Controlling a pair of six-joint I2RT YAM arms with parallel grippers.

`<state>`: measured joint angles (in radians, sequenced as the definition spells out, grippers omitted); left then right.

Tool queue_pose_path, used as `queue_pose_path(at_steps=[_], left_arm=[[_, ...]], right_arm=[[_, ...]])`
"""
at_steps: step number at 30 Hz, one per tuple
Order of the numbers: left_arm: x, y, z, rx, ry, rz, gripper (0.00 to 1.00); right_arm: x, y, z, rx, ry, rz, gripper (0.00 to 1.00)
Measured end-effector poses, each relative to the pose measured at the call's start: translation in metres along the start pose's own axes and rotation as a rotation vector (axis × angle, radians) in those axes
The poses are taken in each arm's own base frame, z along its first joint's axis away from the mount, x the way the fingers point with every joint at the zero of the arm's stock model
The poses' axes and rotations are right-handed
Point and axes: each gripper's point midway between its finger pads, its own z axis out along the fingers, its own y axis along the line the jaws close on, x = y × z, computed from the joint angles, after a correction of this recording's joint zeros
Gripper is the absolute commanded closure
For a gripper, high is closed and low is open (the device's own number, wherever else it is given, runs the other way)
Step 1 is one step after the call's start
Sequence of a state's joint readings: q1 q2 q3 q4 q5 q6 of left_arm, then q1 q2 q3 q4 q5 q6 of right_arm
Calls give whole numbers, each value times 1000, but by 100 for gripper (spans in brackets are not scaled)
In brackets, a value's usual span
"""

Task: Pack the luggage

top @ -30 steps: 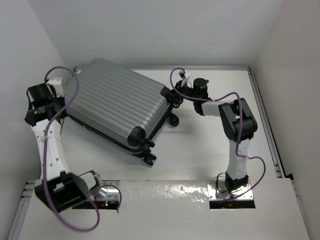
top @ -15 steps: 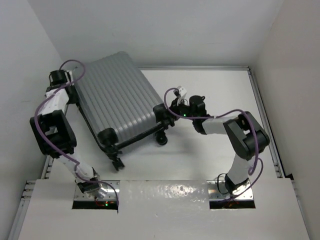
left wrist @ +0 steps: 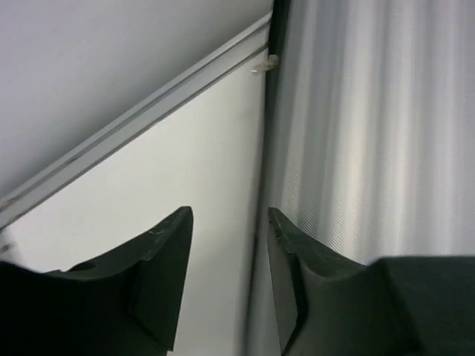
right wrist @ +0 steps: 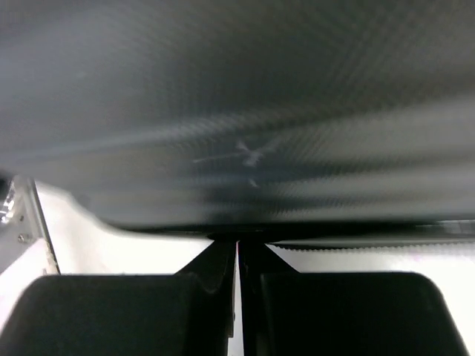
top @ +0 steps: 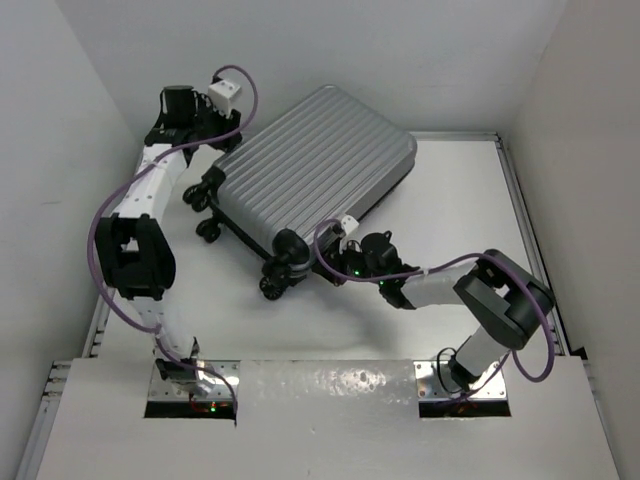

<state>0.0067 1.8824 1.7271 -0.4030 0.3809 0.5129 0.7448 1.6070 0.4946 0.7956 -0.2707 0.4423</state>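
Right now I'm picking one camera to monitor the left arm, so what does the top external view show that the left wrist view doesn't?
Only the top external view: the whole closed luggage lying flat, its black wheels, and the right gripper close by its near side. Only the left wrist view: the left gripper with fingers apart and nothing between them, beside the shell's dark edge. Both: the ribbed silver shell and the white table.

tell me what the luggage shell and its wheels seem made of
Luggage shell: looks like hard moulded plastic, silver-grey with a satin sheen; ribs and fine embossed texture show. Wheels: black, matte, probably plastic or rubber; too small to tell.
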Motion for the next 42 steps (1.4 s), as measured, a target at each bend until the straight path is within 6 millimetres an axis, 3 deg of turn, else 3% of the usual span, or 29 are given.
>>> queue_pose_path(at_steps=[2,3,4,8,10,13,16,17,19,20,21,24,26,29,35,42], left_arm=[[-24,-11,-15,35,-64,-73,57],[-35,-12,-27,33,-87,-107,65],[-43,-9,-40,11,-102,-125,65],[-74,-5,-111,-73,-146,4,59],[-82,-38,-155,-31,-166,135,55],[-66,-106,-212,100,-182,310,50],[-21,-155,-239,214,-142,378,43],[-6,-165,-243,238,-121,383,38],[29,-183,-237,299,-41,374,19],[43,-190,-230,328,0,367,14],[56,-198,-224,355,44,359,2],[84,-217,-202,413,171,350,0],[95,-229,-195,439,225,346,0],[96,-240,-195,441,236,331,0],[96,-236,-180,381,260,260,0],[111,-238,-164,371,320,228,1]], right_arm=[[-6,1,6,-3,-11,-4,100],[-11,2,8,-5,-26,-5,100],[-17,1,9,-3,-46,-5,100],[-35,-8,7,24,-113,0,100],[-37,-10,4,30,-122,0,100],[-42,-9,-2,32,-140,-13,100],[-46,-8,-6,33,-156,-28,100],[-46,-8,-7,38,-159,-31,89],[-42,-10,-9,44,-154,-44,59],[-39,-11,-10,46,-149,-48,52],[-35,-12,-13,50,-143,-65,46],[-17,-16,-22,65,-110,-89,37],[-7,-20,-25,79,-90,-102,35],[-5,-18,-24,88,-89,-119,35],[-10,-10,-2,105,-110,-147,38],[-22,-25,18,196,-177,-111,49]])
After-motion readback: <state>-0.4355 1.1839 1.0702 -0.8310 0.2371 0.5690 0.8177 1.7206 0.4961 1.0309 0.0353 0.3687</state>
